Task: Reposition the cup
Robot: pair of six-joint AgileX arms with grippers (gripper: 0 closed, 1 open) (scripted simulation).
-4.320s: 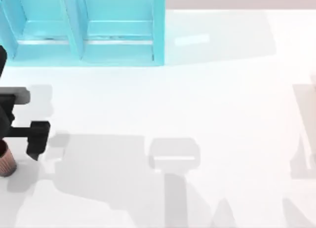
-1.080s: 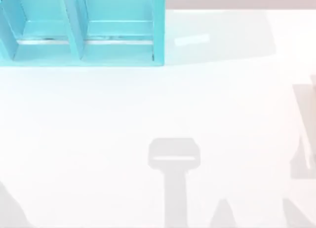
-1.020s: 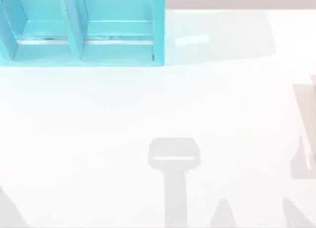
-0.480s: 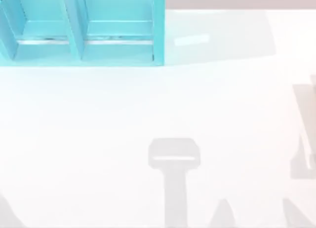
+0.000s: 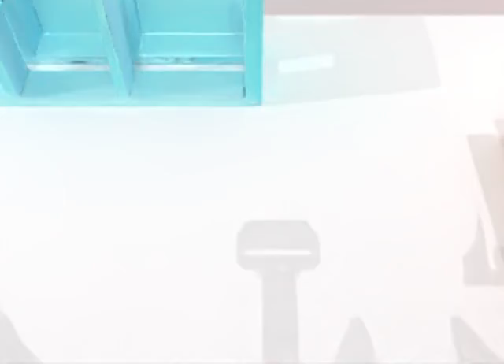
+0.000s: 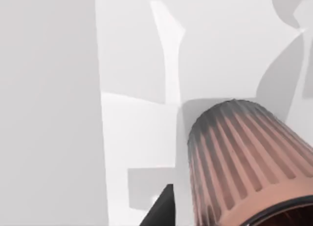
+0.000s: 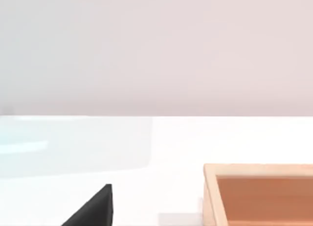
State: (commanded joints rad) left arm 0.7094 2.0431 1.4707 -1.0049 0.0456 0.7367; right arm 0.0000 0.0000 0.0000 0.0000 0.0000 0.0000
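Left wrist view: a black fingertip (image 6: 161, 209) of the left gripper shows at the frame edge, with the ribbed copper cup (image 6: 244, 162) just beside it, close to the camera; whether the fingers grip it cannot be told. Right wrist view: one black fingertip (image 7: 93, 209), parked near an orange tray (image 7: 210, 196). Top view: teal shelf (image 5: 252, 49) on the white table (image 5: 236, 167).

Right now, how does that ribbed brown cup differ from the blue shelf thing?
The cup is copper-brown; the shelf unit is light turquoise. The cup is round with fine vertical ribs down its side, while the shelf unit is boxy, with flat smooth panels. The cup has one dark opening; the shelf unit has upright dividers between compartments. Shared: both are hollow and hold nothing I can see.
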